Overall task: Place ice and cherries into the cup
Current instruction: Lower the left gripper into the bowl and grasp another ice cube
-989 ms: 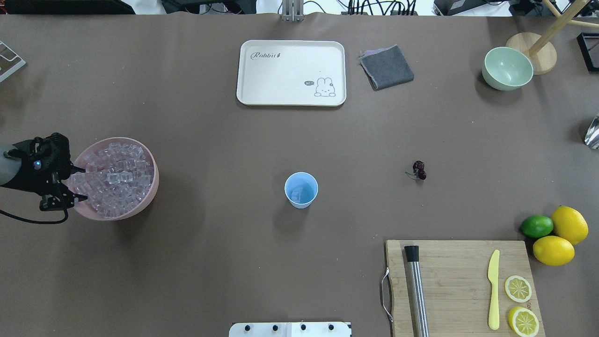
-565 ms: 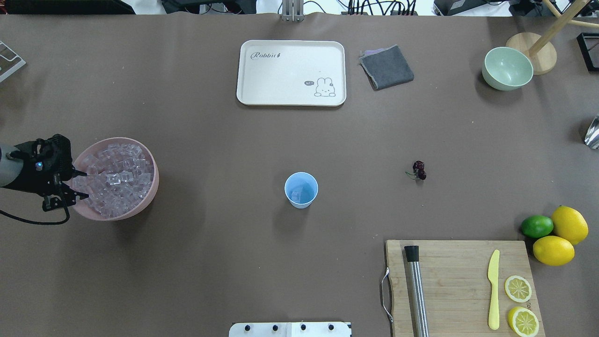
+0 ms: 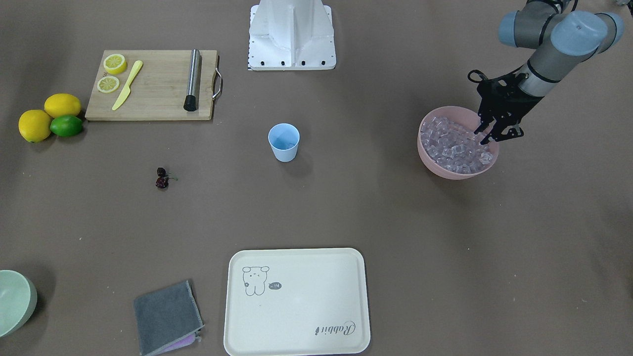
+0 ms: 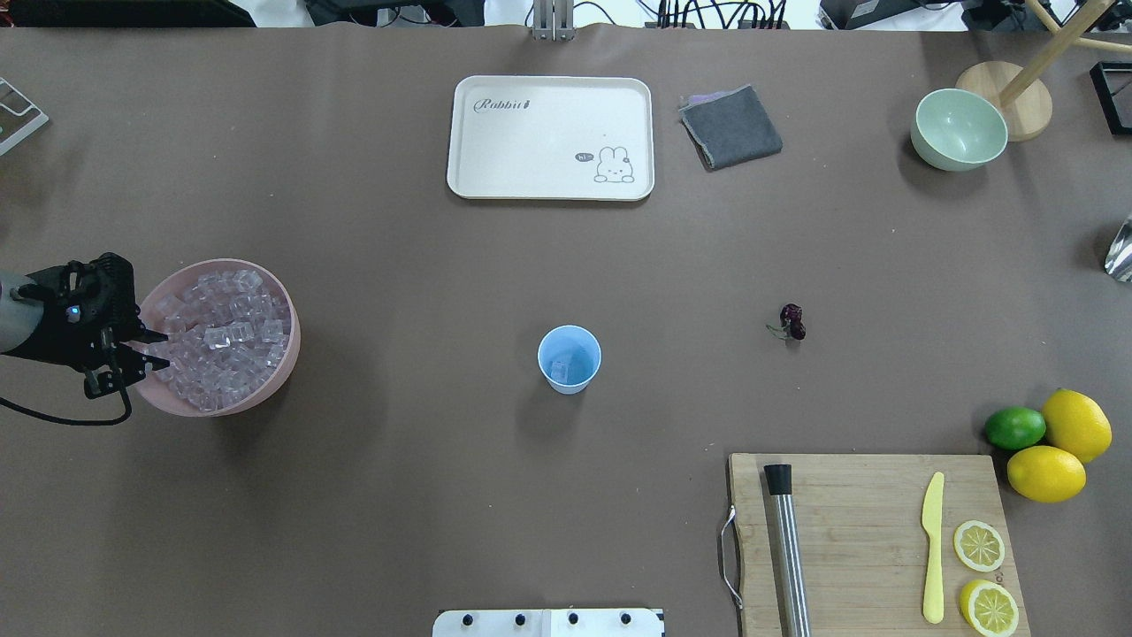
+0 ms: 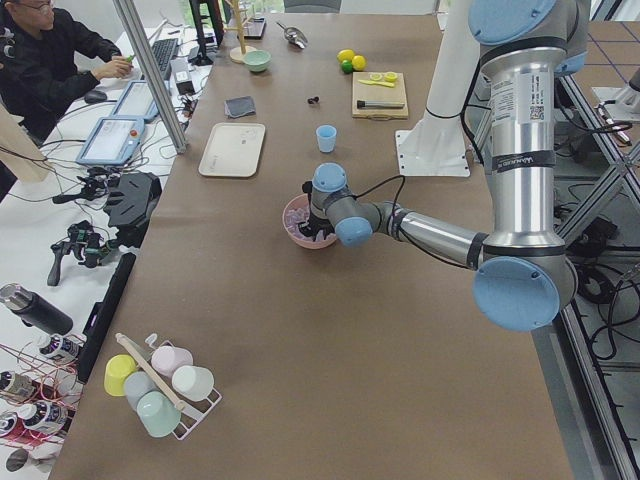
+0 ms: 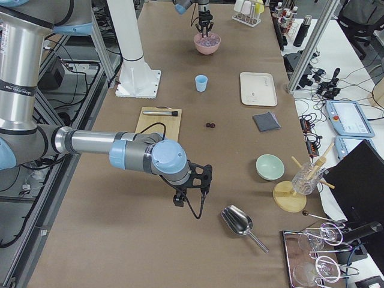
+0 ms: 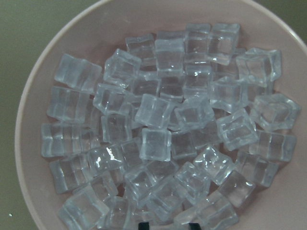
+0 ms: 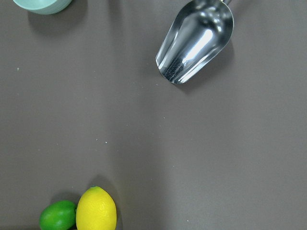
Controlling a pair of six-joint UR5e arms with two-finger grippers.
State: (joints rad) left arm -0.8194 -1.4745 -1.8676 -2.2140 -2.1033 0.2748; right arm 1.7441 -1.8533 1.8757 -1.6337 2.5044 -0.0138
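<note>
The ice fills a wide pink bowl at the table's left side. My left gripper hangs over the bowl's near-left rim, partly closed, its fingertips down in the ice with most likely a cube between them. The light-blue cup stands mid-table with one cube of ice inside. To the cup's right, the dark cherries lie on the bare table. My right gripper hovers far right near a metal scoop; it is open.
A cream tray and grey cloth lie at the far side, with a green bowl far right. A cutting board carries a steel muddler, yellow knife and lemon slices. Lemons and a lime sit beside it.
My left gripper has kept its height at the bowl's rim, and its fingers look closer together than a second ago. Cup and cherries have not moved.
</note>
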